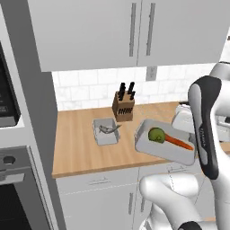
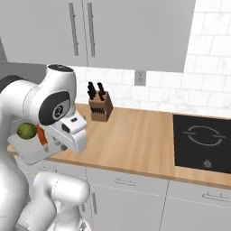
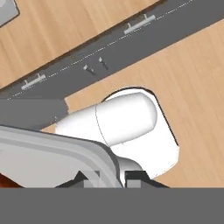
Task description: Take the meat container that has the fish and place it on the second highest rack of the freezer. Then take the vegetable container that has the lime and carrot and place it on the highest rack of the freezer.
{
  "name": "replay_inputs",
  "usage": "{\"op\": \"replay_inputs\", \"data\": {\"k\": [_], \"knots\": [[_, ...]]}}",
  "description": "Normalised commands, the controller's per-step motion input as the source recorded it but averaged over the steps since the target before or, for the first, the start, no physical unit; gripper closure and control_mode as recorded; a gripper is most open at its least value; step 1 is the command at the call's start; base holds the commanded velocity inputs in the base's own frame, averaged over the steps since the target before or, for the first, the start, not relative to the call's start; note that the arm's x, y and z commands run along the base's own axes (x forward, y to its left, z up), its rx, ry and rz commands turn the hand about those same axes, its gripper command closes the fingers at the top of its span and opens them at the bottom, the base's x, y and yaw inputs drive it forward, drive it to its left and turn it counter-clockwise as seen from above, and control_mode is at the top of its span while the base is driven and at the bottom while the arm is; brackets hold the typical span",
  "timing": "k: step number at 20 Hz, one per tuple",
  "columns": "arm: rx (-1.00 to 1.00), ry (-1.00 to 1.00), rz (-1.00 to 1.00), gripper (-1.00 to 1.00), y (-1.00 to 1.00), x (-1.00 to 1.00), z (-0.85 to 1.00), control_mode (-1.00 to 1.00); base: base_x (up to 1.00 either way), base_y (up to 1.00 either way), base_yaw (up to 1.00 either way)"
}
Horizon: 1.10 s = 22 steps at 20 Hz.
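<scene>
the vegetable container (image 1: 165, 144) with the lime (image 1: 156, 134) and carrot (image 1: 179, 142) hangs tilted off the counter (image 1: 81, 148) edge, its rim pinched in the gripper (image 3: 113, 177); the meat container (image 1: 106, 131) with the fish (image 1: 109, 128) sits at its 9 o'clock, knife block (image 1: 123, 105) at 11

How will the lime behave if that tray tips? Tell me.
The lime is round and lies loose, so it will probably roll if the vegetable tray tilts. The carrot beside it may block one side. The tray's raised rim should keep it in.
</scene>
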Motion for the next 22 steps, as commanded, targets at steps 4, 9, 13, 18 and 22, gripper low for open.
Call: {"op": "replay_inputs", "data": {"k": [4,9,13,18,22], "knots": [[0.00,0.00,0.00,1.00,0.00,0.00,0.00,1.00,-0.87,0.34,0.05],[0.00,0.00,0.00,1.00,0.00,0.00,0.00,1.00,-0.11,0.94,0.00],[0.00,0.00,0.00,1.00,0.00,0.00,0.00,1.00,0.00,1.00,0.00],[0.00,0.00,0.00,1.00,0.00,0.00,0.00,1.00,-0.05,1.00,0.00],[0.00,0.00,0.00,1.00,0.00,0.00,0.00,1.00,-0.01,1.00,0.00]]}}
